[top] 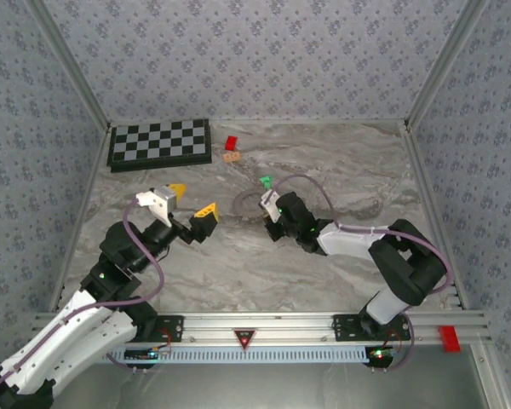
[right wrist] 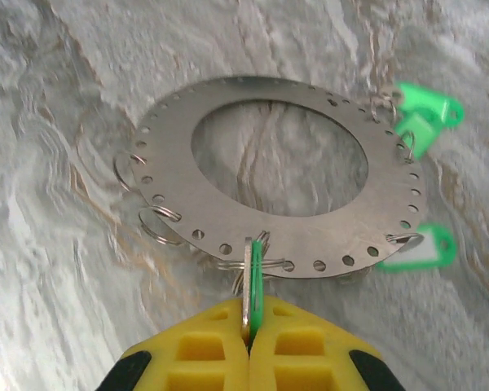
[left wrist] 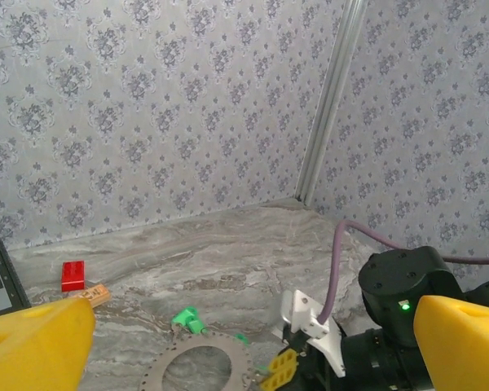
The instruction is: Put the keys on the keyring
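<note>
a few keys point(right wrist: 422, 120) maybe on keyring point(right wrist: 228, 208) rim

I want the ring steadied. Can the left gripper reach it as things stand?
Probably yes. The left gripper is open and faces the ring across bare table. The right gripper, shut on a key, sits at the ring's edge away from it.

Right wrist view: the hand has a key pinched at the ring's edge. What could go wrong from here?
The right hand grips the key edge-on by a thin sliver, so it may twist or slip out. The ring lies loose on the table; the left hand is open and away from it, so a push may just slide the ring.
</note>
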`<state>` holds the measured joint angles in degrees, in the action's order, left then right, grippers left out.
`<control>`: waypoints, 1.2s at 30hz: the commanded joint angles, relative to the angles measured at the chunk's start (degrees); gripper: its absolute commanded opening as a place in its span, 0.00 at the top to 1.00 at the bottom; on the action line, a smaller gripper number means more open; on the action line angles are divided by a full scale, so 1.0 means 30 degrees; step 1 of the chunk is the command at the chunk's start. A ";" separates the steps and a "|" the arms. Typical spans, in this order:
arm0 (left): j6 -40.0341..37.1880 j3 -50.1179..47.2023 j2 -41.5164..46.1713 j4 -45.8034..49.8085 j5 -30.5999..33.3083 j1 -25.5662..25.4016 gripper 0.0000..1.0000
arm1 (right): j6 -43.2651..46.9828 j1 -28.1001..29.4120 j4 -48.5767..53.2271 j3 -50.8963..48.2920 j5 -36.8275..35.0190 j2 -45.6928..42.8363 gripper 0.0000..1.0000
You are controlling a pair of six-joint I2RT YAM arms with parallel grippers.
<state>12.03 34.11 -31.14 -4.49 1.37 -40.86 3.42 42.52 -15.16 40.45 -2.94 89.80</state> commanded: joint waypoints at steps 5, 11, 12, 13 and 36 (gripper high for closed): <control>0.0235 -0.0013 -0.0486 -0.0787 -0.0457 0.0137 0.01 | -0.1148 -0.0270 0.2889 -0.1172 -0.0808 -0.1264 1.00; 0.0354 -0.0028 -0.0582 -0.0847 -0.0522 0.0143 0.00 | -0.2458 -0.0781 0.4026 -0.1950 -0.0194 -0.2025 1.00; 0.0383 -0.0057 -0.0579 -0.0874 -0.0487 0.0169 0.00 | -0.2623 -0.0756 0.4305 -0.2012 -0.0122 -0.2115 1.00; 0.0391 -0.0083 -0.0579 -0.0903 -0.0488 0.0160 0.00 | -0.2717 -0.0728 0.4650 -0.2013 -0.0127 -0.2127 1.00; 0.0382 -0.0581 -0.0477 -0.1249 -0.0455 0.0336 0.00 | -0.4168 0.0207 0.9842 -0.0297 -0.2999 -0.5251 0.63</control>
<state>12.71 32.69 -33.28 -6.24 0.69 -40.47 -7.38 42.81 11.64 37.78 -9.96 77.34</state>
